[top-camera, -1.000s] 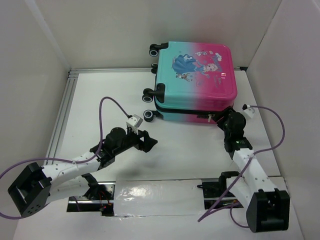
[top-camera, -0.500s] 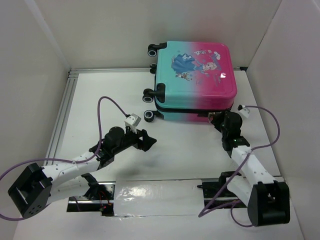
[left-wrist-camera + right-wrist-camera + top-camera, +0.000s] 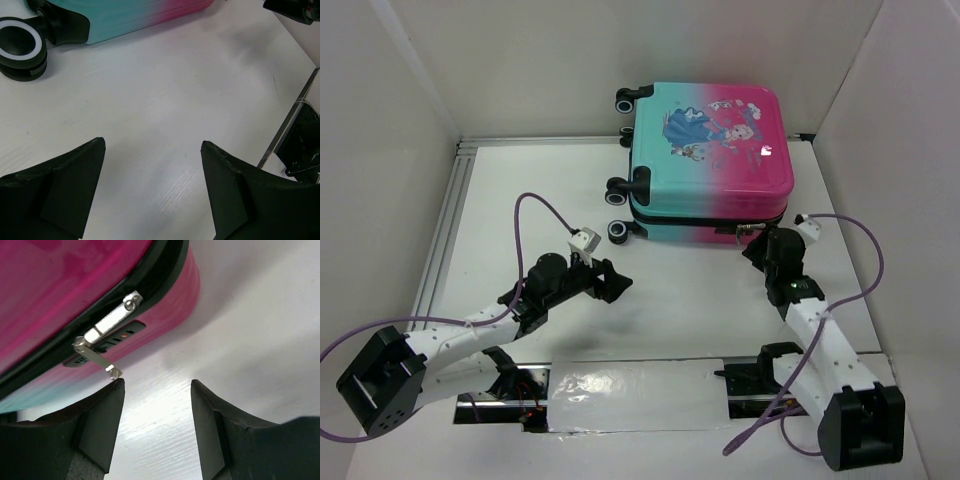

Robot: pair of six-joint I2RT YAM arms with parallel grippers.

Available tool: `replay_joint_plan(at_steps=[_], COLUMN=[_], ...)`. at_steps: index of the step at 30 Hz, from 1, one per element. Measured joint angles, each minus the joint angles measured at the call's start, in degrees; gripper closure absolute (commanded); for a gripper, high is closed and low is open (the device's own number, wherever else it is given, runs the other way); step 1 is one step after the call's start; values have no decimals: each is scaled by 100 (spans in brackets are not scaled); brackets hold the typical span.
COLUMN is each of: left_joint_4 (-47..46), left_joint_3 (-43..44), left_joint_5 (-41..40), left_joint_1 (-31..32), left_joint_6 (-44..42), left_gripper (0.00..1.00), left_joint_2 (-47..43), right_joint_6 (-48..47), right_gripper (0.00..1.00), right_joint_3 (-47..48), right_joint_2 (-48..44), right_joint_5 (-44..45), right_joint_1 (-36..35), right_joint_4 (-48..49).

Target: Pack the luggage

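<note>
The luggage (image 3: 710,150) lies flat and closed at the back of the table, teal on the left, pink on the right, with a cartoon print and black-and-white wheels (image 3: 618,232) on its left side. In the right wrist view its pink shell (image 3: 60,295) fills the top left, with two metal zipper pulls (image 3: 100,347) hanging at its black seam. My right gripper (image 3: 757,246) is open just in front of the near right edge; its left fingertip (image 3: 116,390) is right below a pull's tip. My left gripper (image 3: 617,285) is open and empty over bare table, in front of the near left wheel (image 3: 20,47).
White walls stand close on the left, back and right. A metal rail (image 3: 445,225) runs along the table's left side. A shiny plate (image 3: 630,395) lies between the arm bases at the front edge. Purple cables (image 3: 550,208) loop off both wrists.
My right gripper has eased back a little from the suitcase's near edge and its wrist has turned. My left arm has barely moved.
</note>
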State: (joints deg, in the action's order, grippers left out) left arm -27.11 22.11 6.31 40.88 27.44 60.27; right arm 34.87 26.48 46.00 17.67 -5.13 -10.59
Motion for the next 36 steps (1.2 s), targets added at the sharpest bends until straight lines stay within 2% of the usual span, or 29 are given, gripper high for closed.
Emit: replay_joint_plan(at_steps=[8, 14, 17, 23, 28, 29, 32, 33, 34, 36], left_joint_4=[-17, -28, -37, -140, -162, -162, -166, -166, -168, -166], left_joint_3=[0, 0, -4, -103, -118, -118, -122, -122, -122, -129], left_joint_5=[4, 24, 26, 59, 129, 136, 149, 149, 149, 149], left_joint_1=[0, -26, -39, -59, -59, -59, -59, -59, -70, -87], left_joint_6=[0, 0, 0, 0, 0, 0, 2, 0, 0, 0], left_gripper=[10, 10, 10, 10, 10, 10, 10, 10, 10, 10], left_joint_2=[15, 114, 125, 151, 260, 267, 269, 269, 269, 269], right_joint_6=[-243, -345, -372, -597, -671, -684, -673, -702, -737, -879], right_gripper=[37, 37, 31, 31, 35, 38, 64, 77, 98, 100], right_joint_3=[289, 479, 479, 470, 470, 470, 472, 503, 551, 671], right_joint_2=[1156, 1478, 1469, 1440, 1993, 2114, 2437, 2518, 2608, 2789], right_joint_5=[-149, -417, -684, -1058, -1266, -1300, -1388, -1414, -1429, -1432], right_joint_1=[0, 2, 2, 2, 0, -17, -42, -61, -76, -109], right_joint_4=[382, 1021, 1134, 1445, 1648, 1703, 1989, 2081, 2149, 2190])
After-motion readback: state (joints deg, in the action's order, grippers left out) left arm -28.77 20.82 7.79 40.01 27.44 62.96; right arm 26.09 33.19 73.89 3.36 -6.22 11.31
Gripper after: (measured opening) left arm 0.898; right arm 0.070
